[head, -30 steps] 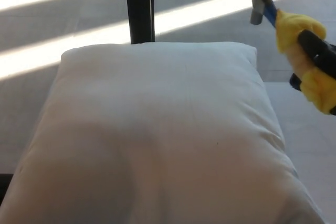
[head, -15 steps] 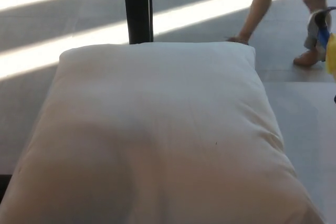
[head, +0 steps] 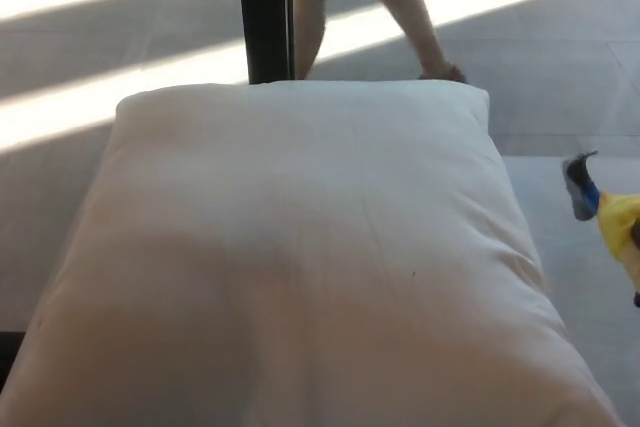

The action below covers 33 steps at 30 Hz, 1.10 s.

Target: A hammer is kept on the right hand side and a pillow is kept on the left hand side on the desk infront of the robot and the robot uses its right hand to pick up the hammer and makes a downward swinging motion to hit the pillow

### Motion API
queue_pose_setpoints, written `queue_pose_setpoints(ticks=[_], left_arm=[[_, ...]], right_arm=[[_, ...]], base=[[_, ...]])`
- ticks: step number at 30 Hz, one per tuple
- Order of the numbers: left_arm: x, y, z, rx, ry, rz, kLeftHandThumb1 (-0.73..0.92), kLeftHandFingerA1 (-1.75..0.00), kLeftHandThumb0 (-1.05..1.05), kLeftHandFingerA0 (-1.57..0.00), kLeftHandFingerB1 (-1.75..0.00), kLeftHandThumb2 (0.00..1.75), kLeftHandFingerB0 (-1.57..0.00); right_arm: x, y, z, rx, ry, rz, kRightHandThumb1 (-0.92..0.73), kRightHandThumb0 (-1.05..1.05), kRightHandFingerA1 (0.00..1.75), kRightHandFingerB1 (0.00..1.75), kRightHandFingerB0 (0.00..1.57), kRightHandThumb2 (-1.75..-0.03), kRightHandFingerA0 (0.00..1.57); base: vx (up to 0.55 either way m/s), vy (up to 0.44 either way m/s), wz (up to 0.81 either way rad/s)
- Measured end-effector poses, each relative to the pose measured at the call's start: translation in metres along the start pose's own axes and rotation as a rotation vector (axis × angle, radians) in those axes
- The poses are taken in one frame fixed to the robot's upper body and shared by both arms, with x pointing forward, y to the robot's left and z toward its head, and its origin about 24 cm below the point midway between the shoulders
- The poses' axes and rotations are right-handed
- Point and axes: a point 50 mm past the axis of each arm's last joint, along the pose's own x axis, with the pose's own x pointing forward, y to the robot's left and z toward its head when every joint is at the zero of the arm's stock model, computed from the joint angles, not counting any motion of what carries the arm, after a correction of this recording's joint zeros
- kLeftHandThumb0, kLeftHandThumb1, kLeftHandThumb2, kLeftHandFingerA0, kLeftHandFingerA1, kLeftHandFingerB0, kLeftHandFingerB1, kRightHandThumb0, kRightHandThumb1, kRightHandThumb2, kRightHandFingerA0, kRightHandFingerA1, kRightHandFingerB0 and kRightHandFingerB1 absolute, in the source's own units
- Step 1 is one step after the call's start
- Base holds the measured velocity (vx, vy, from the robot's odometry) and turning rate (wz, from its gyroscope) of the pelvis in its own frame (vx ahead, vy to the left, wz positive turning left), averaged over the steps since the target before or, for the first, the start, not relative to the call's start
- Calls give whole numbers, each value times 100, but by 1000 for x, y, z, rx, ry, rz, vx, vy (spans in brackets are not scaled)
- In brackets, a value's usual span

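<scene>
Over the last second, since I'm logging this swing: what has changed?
The hammer dropped from high at upper right to low at the right edge, beside the pillow and not touching it. Only its head, a bit of blue handle and yellow grip show; the right hand is barely visible. A person's legs walked in behind the pillow, moving leftward. The pillow and black post stayed put.

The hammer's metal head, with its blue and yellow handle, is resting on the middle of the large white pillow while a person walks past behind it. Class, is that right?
Not quite. In the head view the hammer is at the right edge, off the large white pillow and not touching it. The person's legs do pass behind the pillow.
</scene>
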Motion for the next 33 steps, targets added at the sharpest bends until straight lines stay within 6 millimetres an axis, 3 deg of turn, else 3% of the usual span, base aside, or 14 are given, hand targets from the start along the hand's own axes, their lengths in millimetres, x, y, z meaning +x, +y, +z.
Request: queue_pose_setpoints(ticks=[1, 6, 7, 8, 9, 16, 17, 23, 24, 25, 26, 27, 29, 33], left_arm=[[0, 0, 0, 0, 0, 0, 73, -59, -65, -69, -48, 61, -48], [0, 0, 0, -1, -1, -1, 73, -55, -65, -66, -45, 62, -48], [0, 0, 0, -1, -1, -1, 59, -66, -67, -59, -56, 98, -39], [0, -1, 0, 0, -1, -1, 59, -66, -67, -59, -56, 98, -39], [0, -1, 0, 0, -1, -2, 73, -56, -66, -65, -45, 62, -47], [0, -1, 0, 0, -1, -2, 73, -55, -67, -63, -45, 62, -46], [0, -1, 0, 0, -1, -2, 72, -58, -67, -66, -47, 61, -48], [0, -1, 1, -1, -2, -2, 72, -58, -68, -67, -48, 61, -52], [0, -1, 1, -1, -2, -2, 73, -57, -68, -65, -46, 62, -48], [0, -1, 1, -1, -2, -2, 72, -56, -67, -65, -46, 61, -49], [0, -1, 1, 0, -2, -2, 72, -56, -67, -65, -46, 61, -49], [0, -1, 1, 0, -2, -2, 73, -56, -66, -65, -45, 62, -47], [0, -1, 1, 0, -3, -2, 74, -55, -67, -65, -44, 62, -47], [1, -1, 1, 0, -3, -3, 73, -55, -71, -62, -45, 62, -47]], right_arm=[[1, 0, -3, -16, 4, -10, -61, -17, 174, 148, 75, -98, 86], [4, 0, -6, -139, -41, -80, -63, -15, 167, 140, 77, -95, 95], [4, 0, -6, -148, -45, -85, -67, -20, 169, 140, 80, -95, 103], [5, -1, -5, -180, -62, -105, -67, -20, 169, 140, 80, -95, 103], [5, -1, -4, -196, -71, -114, -64, -16, 165, 134, 82, -88, 96], [6, 0, 0, -351, -151, -194, -66, -24, 170, 145, 78, -87, 90], [7, 0, 0, -385, -167, -207, -65, -25, 169, 133, 82, -88, 90], [9, 1, -1, -528, -229, -259, -64, -21, 163, 123, 82, -86, 90], [10, 1, -2, -563, -243, -268, -64, -21, 160, 111, 85, -79, 90], [10, 1, -2, -571, -247, -270, -68, -26, 154, 86, 85, -66, 86], [10, 2, -3, -597, -257, -276, -68, -26, 154, 86, 85, -66, 86], [11, 2, -4, -649, -271, -291, -69, -25, 144, 63, 84, -60, 87], [12, 1, -8, -709, -280, -303, -67, -25, 111, 58, 82, -59, 86], [16, 1, -19, -824, -287, -313, -71, -27, 120, 54, 66, -60, 88]], base=[[0, 0, 0], [0, 0, 0], [0, 0, 0], [0, 0, 0], [0, 0, 0], [0, 0, 0], [0, 0, 0], [0, 0, 0], [0, 0, 0], [0, 0, 0], [0, 0, 0], [0, 0, 0], [0, 0, 0], [0, 0, 0]])
